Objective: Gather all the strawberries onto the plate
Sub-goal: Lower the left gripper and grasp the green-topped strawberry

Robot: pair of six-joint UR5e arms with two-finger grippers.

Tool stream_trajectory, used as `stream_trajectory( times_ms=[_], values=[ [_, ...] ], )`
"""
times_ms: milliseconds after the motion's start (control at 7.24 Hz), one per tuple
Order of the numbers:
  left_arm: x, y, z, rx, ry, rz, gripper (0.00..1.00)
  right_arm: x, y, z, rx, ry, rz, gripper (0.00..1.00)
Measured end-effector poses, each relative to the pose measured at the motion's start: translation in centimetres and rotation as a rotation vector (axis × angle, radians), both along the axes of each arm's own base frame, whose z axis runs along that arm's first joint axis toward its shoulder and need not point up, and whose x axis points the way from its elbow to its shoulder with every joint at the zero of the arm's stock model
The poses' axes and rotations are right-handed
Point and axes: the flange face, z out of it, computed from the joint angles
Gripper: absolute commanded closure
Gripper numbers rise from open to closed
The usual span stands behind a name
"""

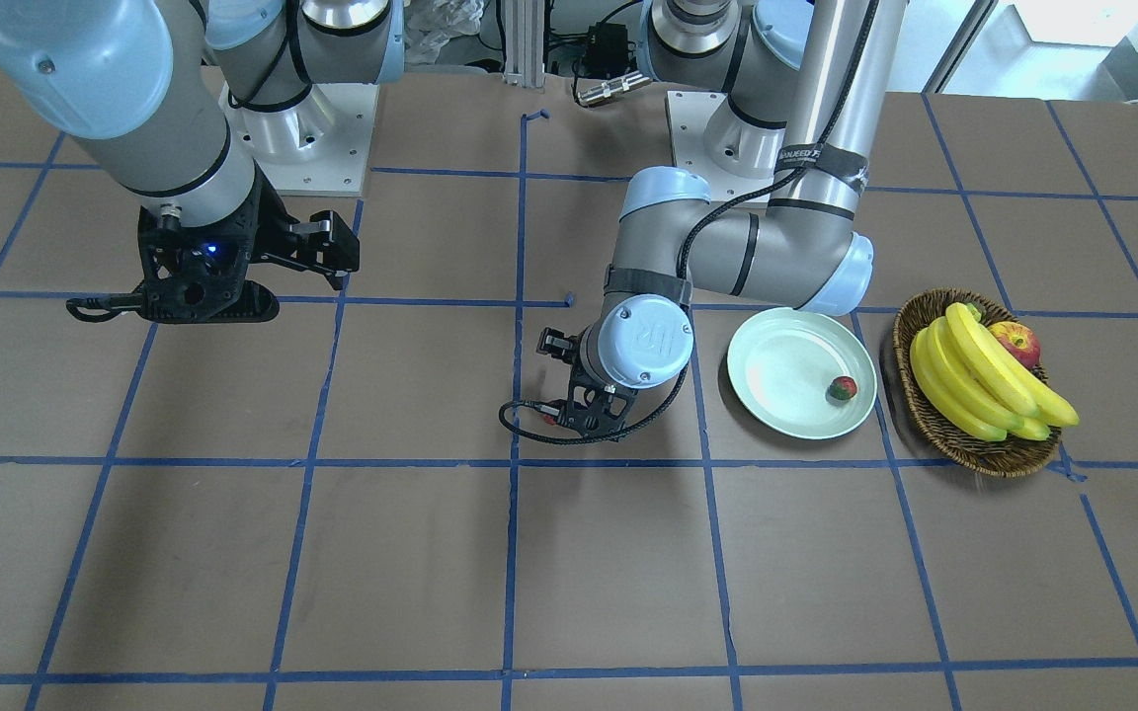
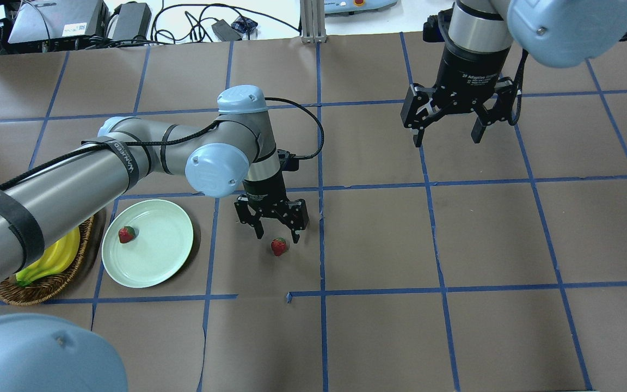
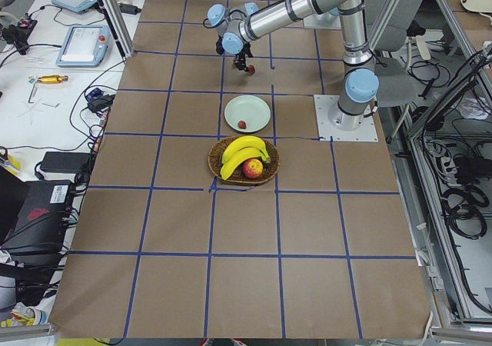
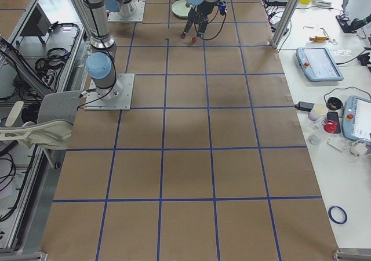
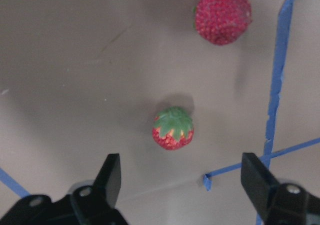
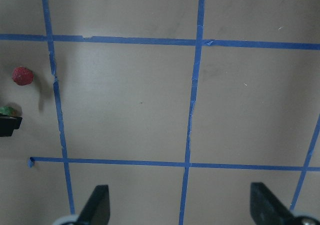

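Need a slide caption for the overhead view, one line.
Open left gripper poised over a loose strawberry; another strawberry lies on the plate; right gripper open, farther off.

The basket [image 2: 47, 283] stands at the robot's far left, the plate [image 2: 153, 267] just right of it. One strawberry [image 2: 126, 234] lies in the plate (on the basket side); a second strawberry [image 5: 172, 128] and a third strawberry [image 5: 223, 16] lie on the table [image 2: 400, 337] right of the plate, apart

Glossy plate [image 2: 155, 256], wicker basket [image 1: 1004, 462], matt paper-covered table [image 2: 482, 234]
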Motion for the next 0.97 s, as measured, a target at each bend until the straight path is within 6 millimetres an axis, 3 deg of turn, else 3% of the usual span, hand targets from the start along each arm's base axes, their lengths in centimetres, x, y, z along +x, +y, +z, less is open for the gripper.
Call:
stream_trajectory(
  times_ms=[552, 828, 966],
  values=[
    [-0.1, 0.1, -1.0, 0.017, -0.008, 0.003, 0.26, 0.0, 0.0, -0.1, 0.002, 0.000, 0.000, 0.00],
    [-0.1, 0.1, -1.5, 0.024, -0.011, 0.002, 0.99, 0.0, 0.0, -0.2, 0.003, 0.000, -0.001, 0.00],
    [-0.1, 0.1, -1.5, 0.025, -0.012, 0.001, 1.00, 0.0, 0.1, -0.2, 0.004, 0.001, -0.001, 0.00]
  ],
)
